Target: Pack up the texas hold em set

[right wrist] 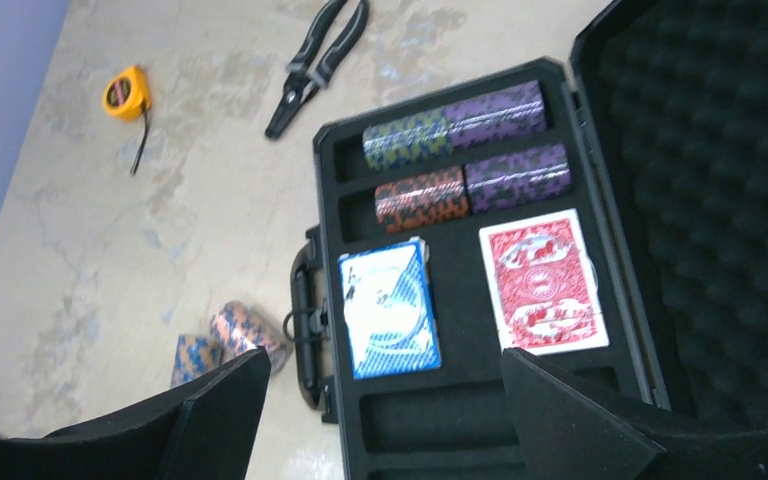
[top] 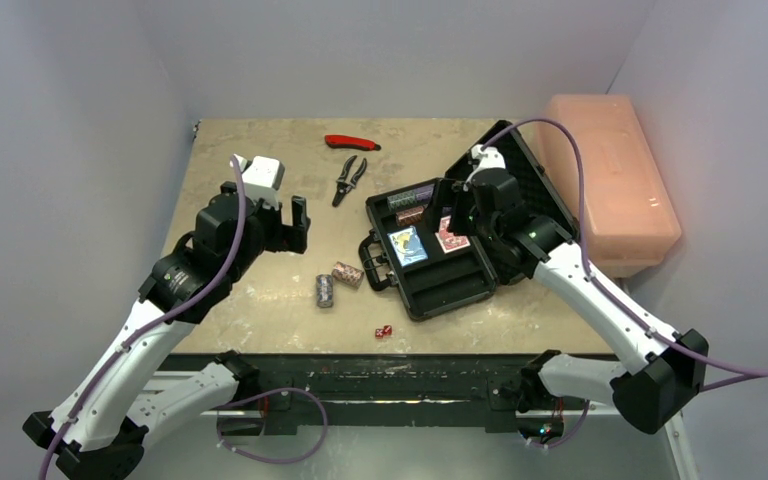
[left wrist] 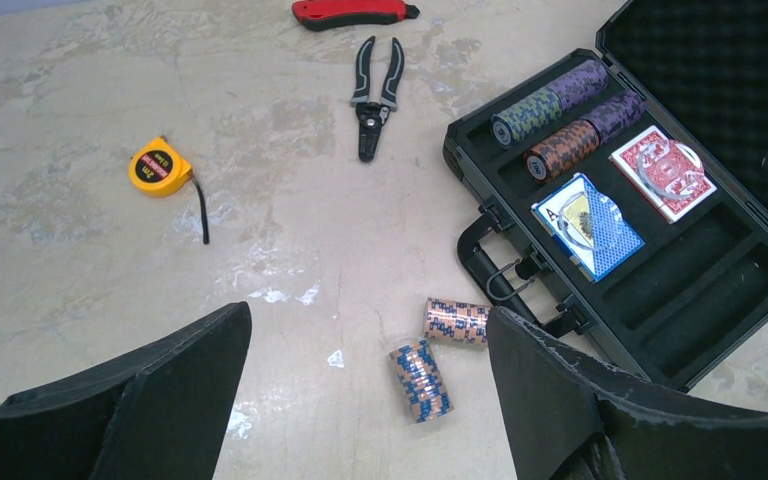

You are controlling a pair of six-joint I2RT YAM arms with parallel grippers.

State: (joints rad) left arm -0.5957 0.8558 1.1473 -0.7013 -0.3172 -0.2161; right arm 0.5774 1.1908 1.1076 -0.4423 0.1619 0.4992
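Briefcase lies open on bench [top: 260, 170], two slots unfilled; loose chip stacks [top: 325, 291] rest beside handle [top: 372, 262], red dice [top: 383, 331] toward near edge. Left gripper [left wrist: 365, 340], right gripper [right wrist: 385, 365] spread, empty, hovering.

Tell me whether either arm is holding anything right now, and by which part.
Nothing is held: the left tool and right tool are both open and empty.

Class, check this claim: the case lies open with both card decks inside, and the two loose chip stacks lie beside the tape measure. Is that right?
No. The loose chip stacks lie by the case's handle, well apart from the tape measure; the left wrist view shows it.
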